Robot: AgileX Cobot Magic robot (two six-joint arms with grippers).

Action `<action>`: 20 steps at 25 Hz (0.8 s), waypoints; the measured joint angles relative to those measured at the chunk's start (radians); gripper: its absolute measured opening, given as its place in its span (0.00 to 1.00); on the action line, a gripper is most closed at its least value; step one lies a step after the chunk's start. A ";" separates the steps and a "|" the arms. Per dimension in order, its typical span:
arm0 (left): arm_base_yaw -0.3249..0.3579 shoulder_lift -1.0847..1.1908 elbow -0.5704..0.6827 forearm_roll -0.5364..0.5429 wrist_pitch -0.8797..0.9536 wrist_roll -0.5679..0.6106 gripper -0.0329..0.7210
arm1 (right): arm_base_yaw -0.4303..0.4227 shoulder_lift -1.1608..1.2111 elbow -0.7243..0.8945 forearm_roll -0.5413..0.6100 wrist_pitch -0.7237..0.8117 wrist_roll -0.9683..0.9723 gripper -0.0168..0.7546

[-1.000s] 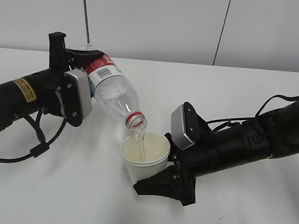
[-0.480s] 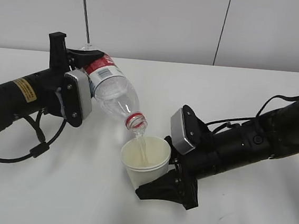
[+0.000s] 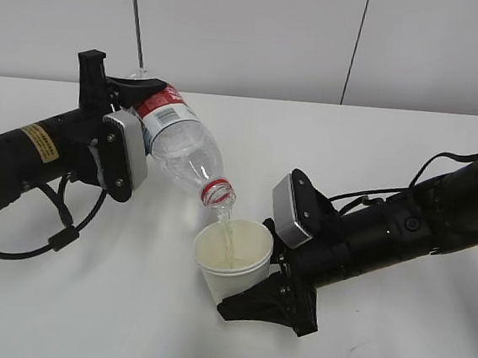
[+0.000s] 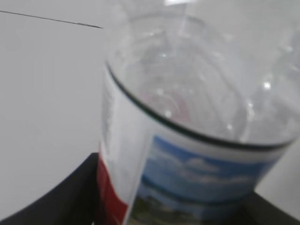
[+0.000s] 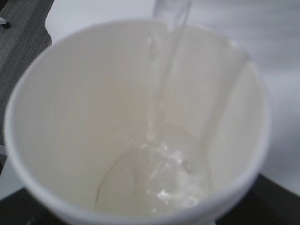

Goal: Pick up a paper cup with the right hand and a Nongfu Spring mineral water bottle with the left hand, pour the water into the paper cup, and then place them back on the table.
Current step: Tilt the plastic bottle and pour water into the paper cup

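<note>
My left gripper is shut on the Nongfu Spring mineral water bottle, held tilted with its red-ringed neck down over the cup. In the left wrist view the bottle fills the frame and the dark jaws show on both sides of it. A thin stream of water falls from the bottle mouth into the paper cup. My right gripper is shut on the paper cup and holds it just above the table. In the right wrist view the cup fills the frame with water pooling at its bottom.
A grey wall with dark vertical seams stands behind the table's far edge. A small dark scuff mark lies on the tabletop at the front right. The right arm's cables loop above the table.
The right gripper with the cup has sunk slightly and shifted a little right. The bottle stays tilted and water keeps streaming into the cup.
</note>
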 joint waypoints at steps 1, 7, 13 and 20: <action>0.000 0.000 0.000 0.000 0.000 0.000 0.56 | 0.000 0.000 0.000 0.000 0.000 0.000 0.68; 0.000 0.000 -0.004 0.000 0.000 0.001 0.56 | 0.000 0.000 0.000 -0.002 0.000 0.000 0.68; 0.000 0.000 -0.004 0.000 0.000 0.001 0.56 | 0.000 0.000 0.000 -0.002 0.002 0.000 0.68; 0.000 0.000 -0.004 0.000 -0.001 0.001 0.56 | 0.000 0.000 0.000 -0.002 0.003 0.000 0.68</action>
